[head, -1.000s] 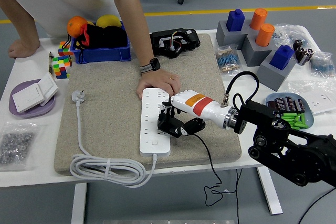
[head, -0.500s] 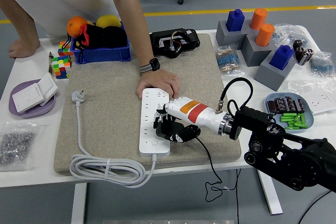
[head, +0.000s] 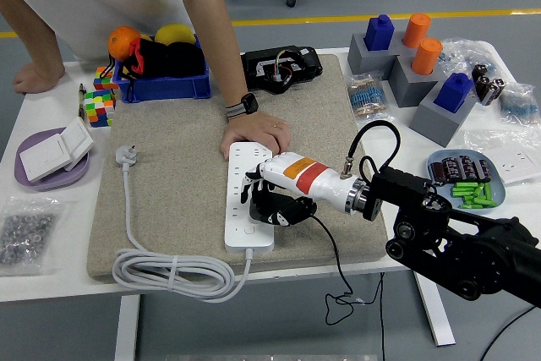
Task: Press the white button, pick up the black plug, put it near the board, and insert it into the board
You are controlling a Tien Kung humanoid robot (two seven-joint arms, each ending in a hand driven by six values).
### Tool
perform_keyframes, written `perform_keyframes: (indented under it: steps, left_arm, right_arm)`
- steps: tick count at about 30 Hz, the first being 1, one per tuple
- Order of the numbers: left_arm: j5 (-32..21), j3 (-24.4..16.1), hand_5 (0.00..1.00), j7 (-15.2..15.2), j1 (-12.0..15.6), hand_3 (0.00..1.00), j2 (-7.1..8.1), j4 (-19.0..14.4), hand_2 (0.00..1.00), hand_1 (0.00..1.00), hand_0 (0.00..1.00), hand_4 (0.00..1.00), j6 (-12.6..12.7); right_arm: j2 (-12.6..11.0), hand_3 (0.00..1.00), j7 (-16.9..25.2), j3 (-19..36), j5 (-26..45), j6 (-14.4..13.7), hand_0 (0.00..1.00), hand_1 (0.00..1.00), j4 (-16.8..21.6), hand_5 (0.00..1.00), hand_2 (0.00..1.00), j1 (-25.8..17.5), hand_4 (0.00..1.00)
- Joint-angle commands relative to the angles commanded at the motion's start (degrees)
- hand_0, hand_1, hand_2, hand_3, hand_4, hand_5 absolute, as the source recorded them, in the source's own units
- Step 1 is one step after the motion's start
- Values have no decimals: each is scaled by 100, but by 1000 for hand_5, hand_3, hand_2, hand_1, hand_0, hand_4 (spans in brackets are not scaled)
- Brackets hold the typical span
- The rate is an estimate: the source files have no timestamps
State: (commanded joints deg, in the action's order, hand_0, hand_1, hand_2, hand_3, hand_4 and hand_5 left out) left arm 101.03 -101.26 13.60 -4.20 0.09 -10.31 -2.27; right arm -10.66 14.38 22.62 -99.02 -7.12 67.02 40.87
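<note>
Right hand [head: 269, 200] edging left over board [head: 250, 196], fingers clamped on plug [head: 283, 210], lining up socket. Person's hand [head: 254, 134] pinning board's far end steady.

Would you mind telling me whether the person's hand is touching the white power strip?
Touching. The head view shows the person's hand resting flat on the far end of the white power strip, its fingers overlapping the strip's top edge with no gap.

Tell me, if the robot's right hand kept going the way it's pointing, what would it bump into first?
The right hand points left, low over the white power strip; it would probably meet the strip first, though its height above is unclear.
</note>
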Motion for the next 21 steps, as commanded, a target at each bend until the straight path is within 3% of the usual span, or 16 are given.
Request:
perform_keyframes:
  steps: [12, 21]
  left_arm:
    - [-7, -5, 491, 0, 5, 801, 1, 0, 772, 797, 830, 600, 2]
    - [-16, 7, 491, 3, 10, 801, 6, 0, 772, 796, 829, 600, 3]
  right_arm:
    - [145, 523, 46, -48, 3, -10, 406, 451, -60, 2, 458, 64, 857]
    - [180, 516, 32, 130, -74, -3, 407, 450, 128, 2, 457, 132, 851]
